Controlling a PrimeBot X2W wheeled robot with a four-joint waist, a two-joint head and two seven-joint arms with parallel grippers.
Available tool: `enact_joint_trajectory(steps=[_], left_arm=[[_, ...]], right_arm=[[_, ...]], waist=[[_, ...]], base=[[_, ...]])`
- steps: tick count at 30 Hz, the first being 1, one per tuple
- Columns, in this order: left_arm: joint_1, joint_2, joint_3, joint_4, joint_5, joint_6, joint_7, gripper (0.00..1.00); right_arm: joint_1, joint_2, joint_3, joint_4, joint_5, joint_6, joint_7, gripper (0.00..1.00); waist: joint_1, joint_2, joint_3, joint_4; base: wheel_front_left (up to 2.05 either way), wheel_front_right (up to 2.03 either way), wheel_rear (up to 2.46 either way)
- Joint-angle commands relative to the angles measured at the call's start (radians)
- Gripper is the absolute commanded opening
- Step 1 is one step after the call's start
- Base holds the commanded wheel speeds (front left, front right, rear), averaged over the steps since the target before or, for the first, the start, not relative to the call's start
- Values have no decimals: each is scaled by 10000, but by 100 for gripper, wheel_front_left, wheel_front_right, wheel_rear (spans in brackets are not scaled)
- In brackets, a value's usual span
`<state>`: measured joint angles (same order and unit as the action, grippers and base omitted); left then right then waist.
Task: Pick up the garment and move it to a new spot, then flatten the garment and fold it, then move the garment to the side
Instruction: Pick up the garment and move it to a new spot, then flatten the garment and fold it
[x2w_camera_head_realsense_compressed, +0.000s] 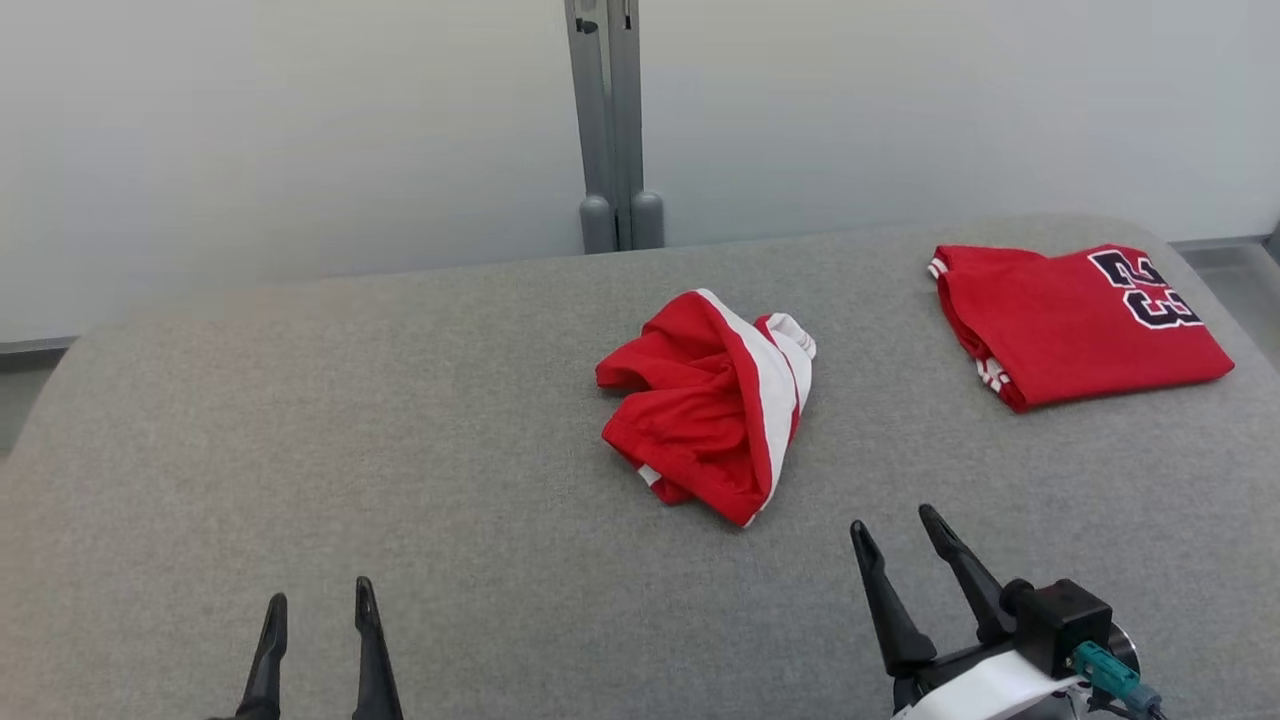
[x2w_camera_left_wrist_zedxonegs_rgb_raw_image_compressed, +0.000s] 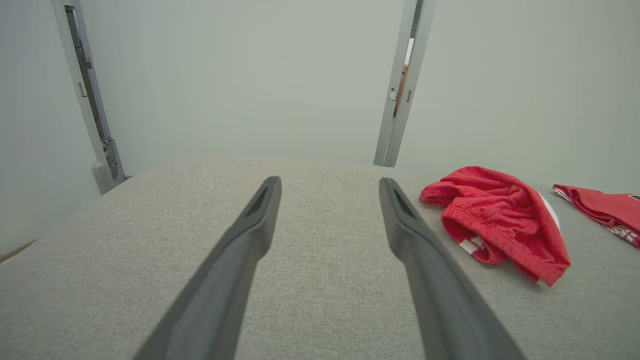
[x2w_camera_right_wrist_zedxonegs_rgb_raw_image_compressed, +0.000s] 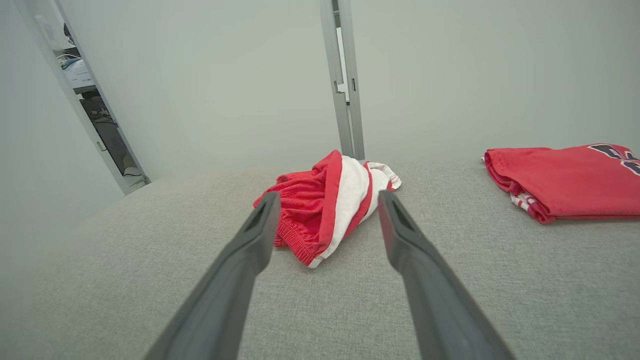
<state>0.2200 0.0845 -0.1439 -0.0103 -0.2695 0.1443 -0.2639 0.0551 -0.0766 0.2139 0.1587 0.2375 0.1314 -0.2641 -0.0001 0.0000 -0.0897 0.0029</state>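
- The garment (x2w_camera_head_realsense_compressed: 710, 405), a crumpled red piece with a broad white stripe, lies in a heap near the middle of the grey table (x2w_camera_head_realsense_compressed: 400, 450), apart from both end effectors.
- In the head view the left end effector (x2w_camera_head_realsense_compressed: 320, 592) sits at 7 o'clock with its two dark fingers spread and nothing between them. The right end effector (x2w_camera_head_realsense_compressed: 893, 518) sits at 5 o'clock, also spread wide and empty, and nearer the garment.
- A folded red jersey (x2w_camera_head_realsense_compressed: 1075, 325) lies at 2 o'clock from the garment, well apart from it. The head view shows its dark number whole (a 23, turned sideways), while the right wrist view catches only a corner of the lettering at its 3 o'clock edge.
- The left wrist view shows the garment's gathered waistband and a small white tag (x2w_camera_left_wrist_zedxonegs_rgb_raw_image_compressed: 470, 245), off at 3 o'clock from the open fingers. The stripe is barely visible from there.
- The right wrist view looks straight at the garment between the parted fingers, stripe side facing, with the heap at 12 o'clock.
- A grey post (x2w_camera_head_realsense_compressed: 612, 120) stands behind the table at 12 o'clock in the head view. The left wrist view adds a second post (x2w_camera_left_wrist_zedxonegs_rgb_raw_image_compressed: 90, 100) at 10 o'clock.
- The right wrist view shows a narrow opening (x2w_camera_right_wrist_zedxonegs_rgb_raw_image_compressed: 95, 110) at 10 o'clock with dim clutter beyond, too blurred to name.
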Motion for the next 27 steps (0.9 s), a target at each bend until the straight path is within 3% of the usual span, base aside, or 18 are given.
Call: enact_joint_trajectory(steps=[1,9,27], left_arm=[[194,-101,165,-25,163,-188,-1,100],[434,-330,491,-13,699,-806,-1,100],[533,-336,208,72,996,-1021,-2,100]], right_arm=[[120,14,33,6,44,-17,2,100],[205,63,40,-11,75,-17,2,100],[352,164,-460,-102,-14,-17,2,100]], waist=[[1,0,-257,211],[1,0,-283,144],[1,0,-280,64]], base=[[0,0,0],[0,0,0],[0,0,0]])
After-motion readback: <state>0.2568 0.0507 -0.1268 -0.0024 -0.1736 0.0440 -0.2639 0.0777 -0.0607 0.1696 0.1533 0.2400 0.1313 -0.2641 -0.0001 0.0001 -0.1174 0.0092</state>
